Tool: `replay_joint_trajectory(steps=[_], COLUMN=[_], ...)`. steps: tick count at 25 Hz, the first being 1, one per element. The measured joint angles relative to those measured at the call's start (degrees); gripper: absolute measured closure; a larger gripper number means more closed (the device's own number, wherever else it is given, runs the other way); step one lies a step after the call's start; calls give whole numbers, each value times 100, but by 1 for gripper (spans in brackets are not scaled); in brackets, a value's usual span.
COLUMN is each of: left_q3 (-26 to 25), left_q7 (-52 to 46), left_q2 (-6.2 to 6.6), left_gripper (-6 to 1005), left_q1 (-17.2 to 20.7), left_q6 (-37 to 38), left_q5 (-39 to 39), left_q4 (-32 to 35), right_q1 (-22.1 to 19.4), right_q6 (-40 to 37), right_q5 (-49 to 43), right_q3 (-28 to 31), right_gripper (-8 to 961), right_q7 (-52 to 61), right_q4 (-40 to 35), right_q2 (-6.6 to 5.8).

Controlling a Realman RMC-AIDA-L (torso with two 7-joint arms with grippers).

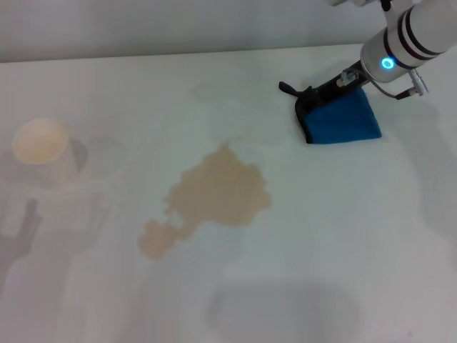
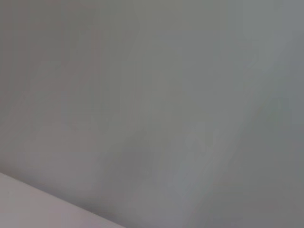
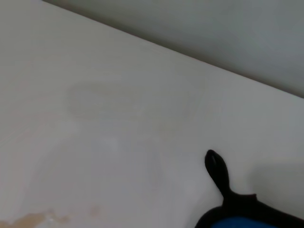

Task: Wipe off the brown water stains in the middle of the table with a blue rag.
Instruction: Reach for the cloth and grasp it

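The brown water stains (image 1: 218, 193) lie as a tan blotchy puddle with a smaller lobe in the middle of the white table (image 1: 343, 236). The blue rag (image 1: 346, 118) with black trim lies at the far right, apart from the stains. My right gripper (image 1: 325, 89) sits right at the rag's far edge, by its black loop. In the right wrist view the rag (image 3: 237, 223) and its loop (image 3: 216, 168) show close up, and an edge of the stains (image 3: 35, 219) shows farther off. My left gripper is out of view.
A white paper cup (image 1: 41, 141) with a tan inside stands at the far left of the table. The table's far edge meets a grey wall (image 1: 178, 25). The left wrist view shows mostly the grey wall (image 2: 166, 95) and a corner of the table.
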Motion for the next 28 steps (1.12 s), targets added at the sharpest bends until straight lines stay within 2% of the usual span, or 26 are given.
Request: replay_joint_trajectory(steps=[19, 28], left_q3=[-36, -36], left_q7=[-2, -2], left_q2=[0, 0], left_gripper=[107, 107], left_q1=[-44, -60], left_q6=[-26, -26], left_q5=[-20, -40], left_q4=[-17, -17], right_q1=[-178, -223], right_q6=[89, 121], right_q5=[-4, -4], right_q3=[-188, -314], right_gripper=[147, 155], right_q7=[3, 3], right_q4=[84, 92], right_q2=[-28, 34])
